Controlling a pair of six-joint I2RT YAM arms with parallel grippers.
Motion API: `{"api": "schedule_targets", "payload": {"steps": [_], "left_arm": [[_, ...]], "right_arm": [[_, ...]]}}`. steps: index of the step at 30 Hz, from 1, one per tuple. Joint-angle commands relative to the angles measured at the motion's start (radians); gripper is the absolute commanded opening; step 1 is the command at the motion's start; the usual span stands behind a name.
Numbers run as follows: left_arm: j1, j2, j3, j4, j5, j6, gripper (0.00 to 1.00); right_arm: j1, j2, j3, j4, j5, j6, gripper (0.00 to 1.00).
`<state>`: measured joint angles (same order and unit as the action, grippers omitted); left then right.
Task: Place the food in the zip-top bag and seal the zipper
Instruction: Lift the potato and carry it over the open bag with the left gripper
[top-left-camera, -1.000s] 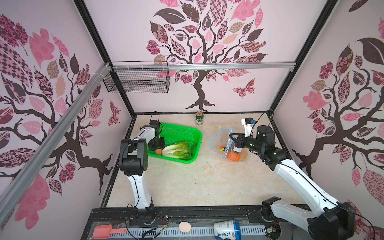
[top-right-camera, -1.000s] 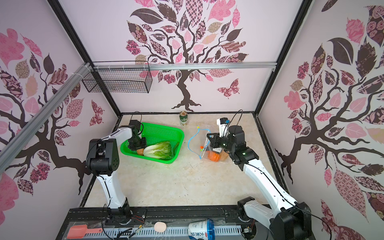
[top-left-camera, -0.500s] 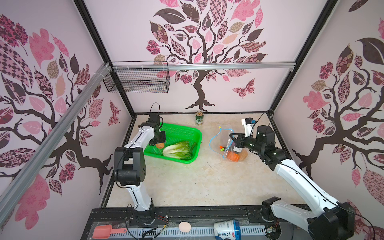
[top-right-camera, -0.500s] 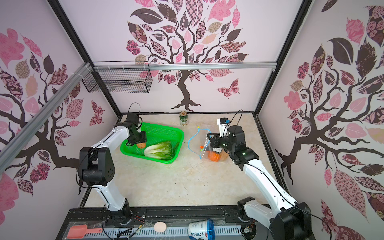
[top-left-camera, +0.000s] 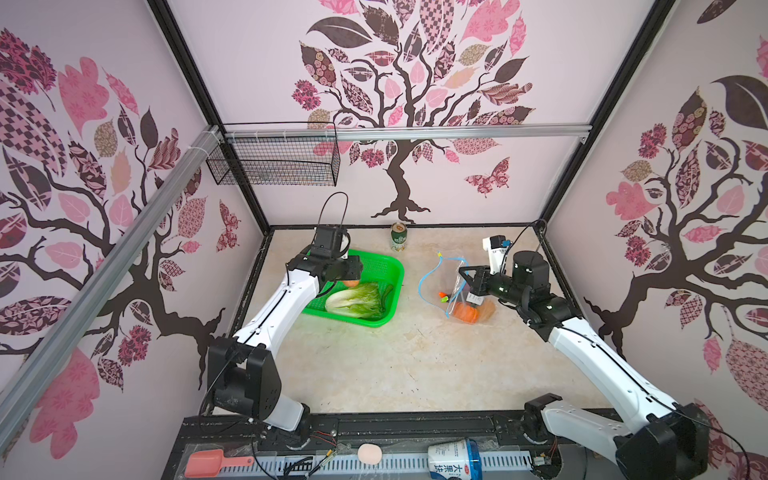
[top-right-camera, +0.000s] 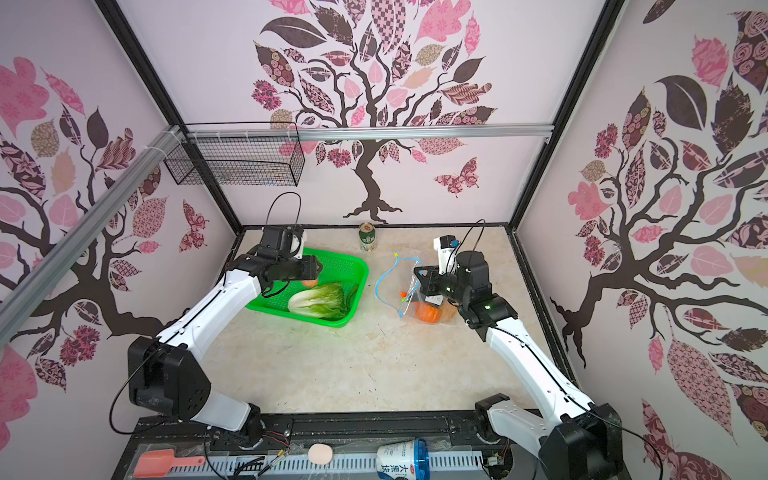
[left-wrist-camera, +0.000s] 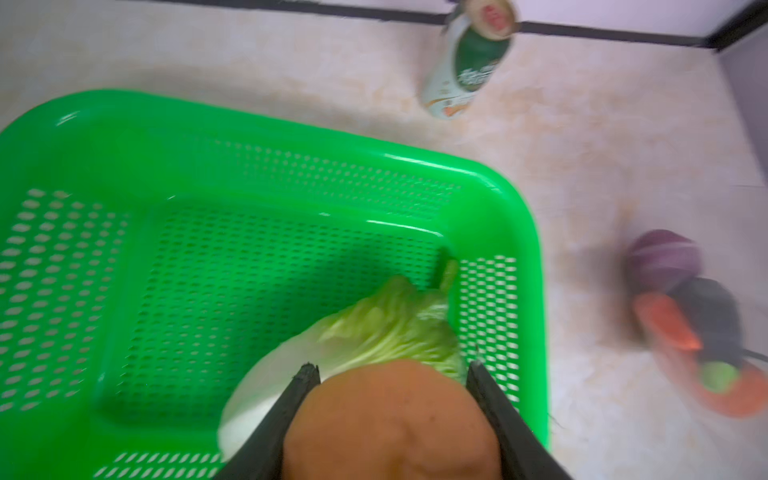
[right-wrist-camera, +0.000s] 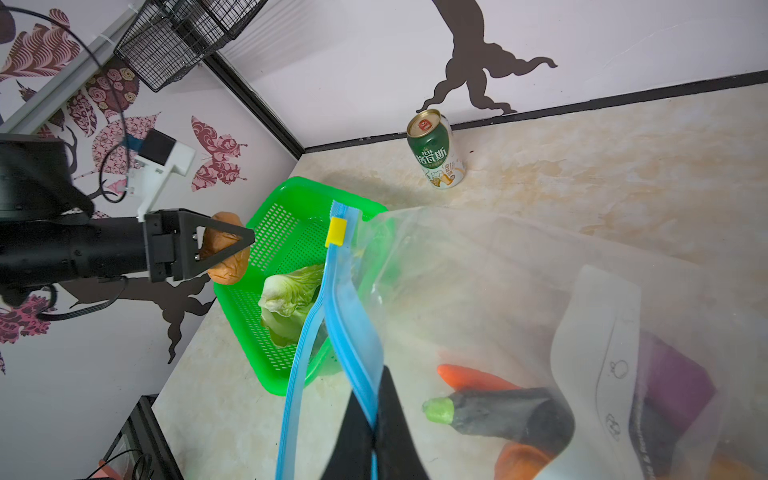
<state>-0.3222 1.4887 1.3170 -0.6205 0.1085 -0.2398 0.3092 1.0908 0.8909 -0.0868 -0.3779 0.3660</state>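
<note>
My left gripper (top-left-camera: 352, 277) (left-wrist-camera: 391, 368) is shut on the tan potato (top-left-camera: 352, 283) (left-wrist-camera: 390, 424) and holds it in the air over the green basket. The napa cabbage (top-left-camera: 355, 300) (left-wrist-camera: 386, 328) lies in the basket below it. To the right, the clear zip-top bag (top-left-camera: 451, 282) (right-wrist-camera: 478, 291) rests on the table with its mouth held up. My right gripper (top-left-camera: 463, 276) (right-wrist-camera: 374, 399) is shut on the blue zipper (right-wrist-camera: 353, 311), whose yellow slider (right-wrist-camera: 336, 232) sits at the far end. Inside the bag are carrots (right-wrist-camera: 469, 378), a dark green-tipped piece (right-wrist-camera: 507, 415) and the purple onion (right-wrist-camera: 673, 382).
The green perforated basket (top-left-camera: 386, 266) (right-wrist-camera: 291, 191) stands left of the bag, a short gap of table between them. A green drink can (top-left-camera: 398, 237) (right-wrist-camera: 436, 151) stands upright near the back wall. A black wire basket (top-left-camera: 274, 166) hangs on the back left wall.
My left arm has stretched out, carrying the potato up and rightward from the basket's left end to over its middle. The right gripper and the bag have not moved.
</note>
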Motion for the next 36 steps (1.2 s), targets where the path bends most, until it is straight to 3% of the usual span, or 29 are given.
{"api": "schedule_targets", "payload": {"steps": [1, 10, 18, 36], "left_arm": [[-0.075, -0.066, -0.03, 0.124, 0.07, -0.073, 0.48], [-0.283, -0.07, -0.043, 0.454, 0.168, -0.215, 0.44], [-0.47, 0.037, -0.032, 0.544, 0.114, -0.081, 0.44], [-0.495, 0.273, 0.053, 0.425, 0.028, -0.042, 0.45]], "right_arm": [[0.003, 0.009, 0.021, 0.004, 0.004, -0.005, 0.0], [0.003, 0.003, 0.022, -0.002, -0.003, -0.006, 0.0], [0.002, -0.003, 0.021, 0.002, -0.024, -0.004, 0.0], [0.002, -0.005, 0.013, 0.016, -0.055, -0.001, 0.0]]}}
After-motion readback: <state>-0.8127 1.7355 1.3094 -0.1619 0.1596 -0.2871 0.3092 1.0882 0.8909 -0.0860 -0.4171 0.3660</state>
